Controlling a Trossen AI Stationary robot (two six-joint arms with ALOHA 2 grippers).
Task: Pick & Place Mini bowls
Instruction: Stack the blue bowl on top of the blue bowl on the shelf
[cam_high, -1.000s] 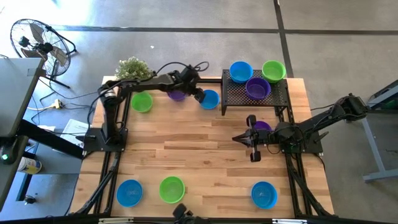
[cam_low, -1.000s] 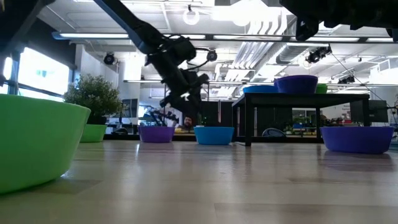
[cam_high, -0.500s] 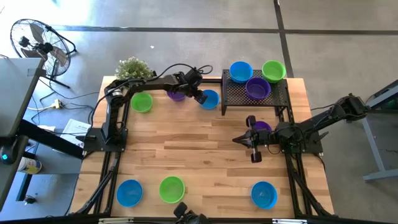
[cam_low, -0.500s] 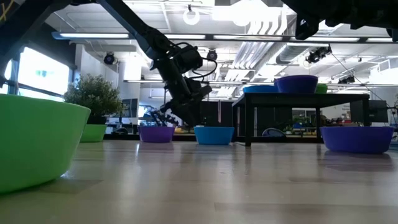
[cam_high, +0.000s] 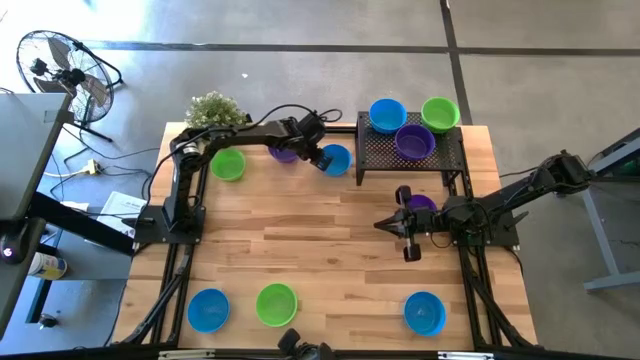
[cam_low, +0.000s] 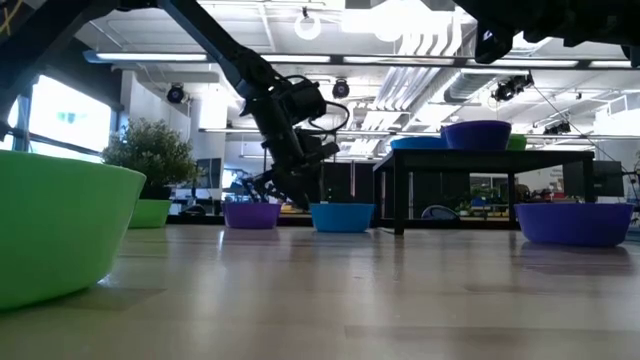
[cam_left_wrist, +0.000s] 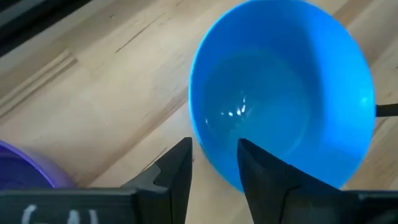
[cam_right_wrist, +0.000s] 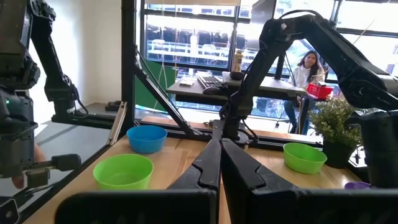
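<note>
Straddling blue bowl (cam_left_wrist: 283, 93) rim: L hand (cam_left_wrist: 214, 163).

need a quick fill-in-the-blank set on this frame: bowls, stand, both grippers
1. The black mesh stand carries ____ bowls.
2. The left gripper has its jaws either side of the rim of a ____ bowl.
3. The right gripper has its jaws ____.
4. Along the table's near edge, the bowl between the two blue ones is ____.

Missing words: three; blue; shut; green
</note>
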